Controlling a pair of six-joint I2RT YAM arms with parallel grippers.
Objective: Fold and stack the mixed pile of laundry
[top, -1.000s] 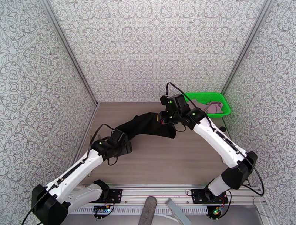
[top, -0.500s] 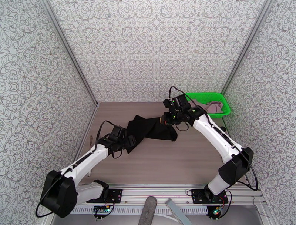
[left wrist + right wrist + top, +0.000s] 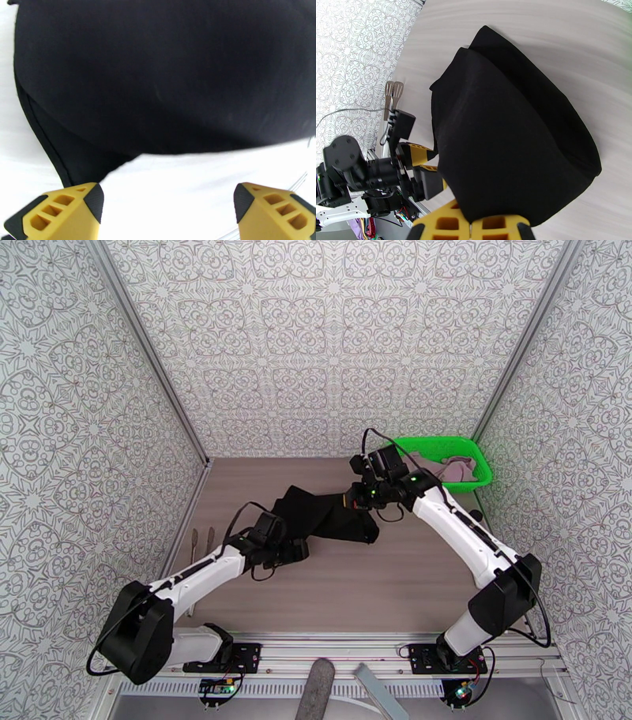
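Two pincers now attend the black garment [image 3: 325, 512]: right pincer [image 3: 471, 225] clamped on its far corner, left pincer [image 3: 168, 199] wide open and empty, just short of its near edge. A second grasp for spreading looks imminent.

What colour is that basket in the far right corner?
The basket is bright green plastic mesh, seen best in the top external view.
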